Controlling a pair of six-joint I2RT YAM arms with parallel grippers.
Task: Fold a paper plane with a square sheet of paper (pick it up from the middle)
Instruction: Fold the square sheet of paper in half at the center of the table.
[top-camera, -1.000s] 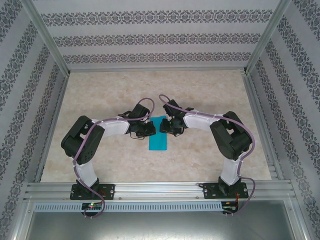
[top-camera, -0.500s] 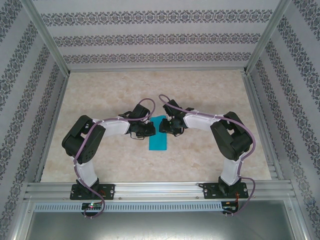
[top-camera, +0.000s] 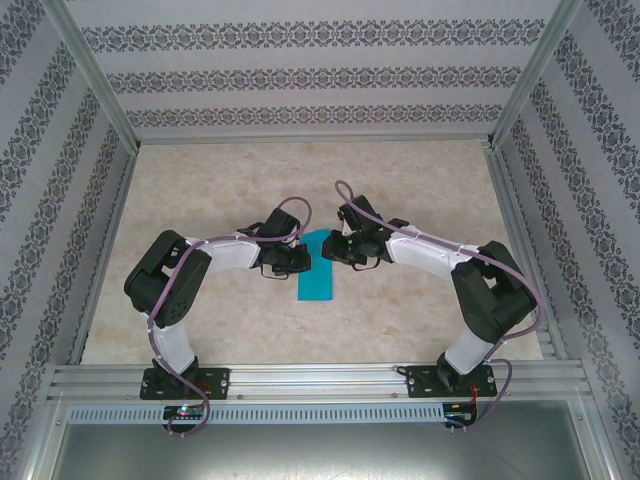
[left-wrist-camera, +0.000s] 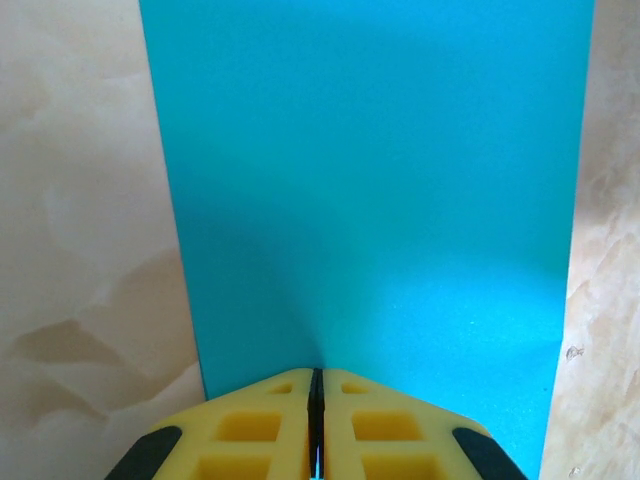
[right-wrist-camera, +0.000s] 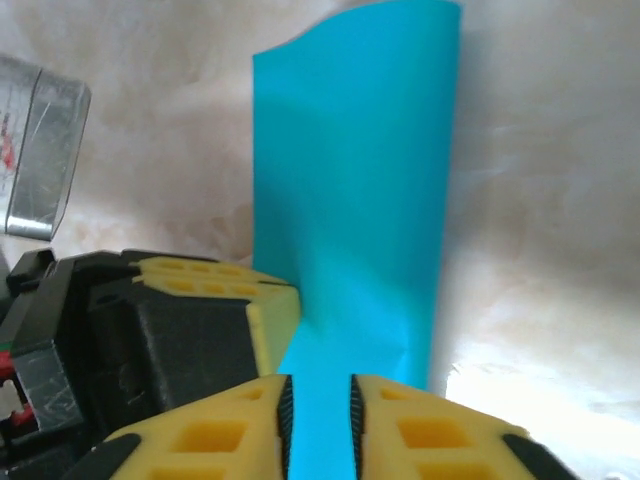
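Left pincer (left-wrist-camera: 316, 385) is clamping an edge of the folded sheet (left-wrist-camera: 380, 180), apparently anchoring it, while right pincer (right-wrist-camera: 318, 390), jaws narrowly apart, is raised above the sheet.

Left hand (left-wrist-camera: 315, 382) is pinched closed, right hand (right-wrist-camera: 320, 386) stands slightly parted.

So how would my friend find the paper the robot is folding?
Find the pale marble-look table inside the patterned walls, then the middle, where the left arm and right arm nearly meet. Between them lies the blue paper, a narrow turquoise strip and the only brightly coloured thing there.
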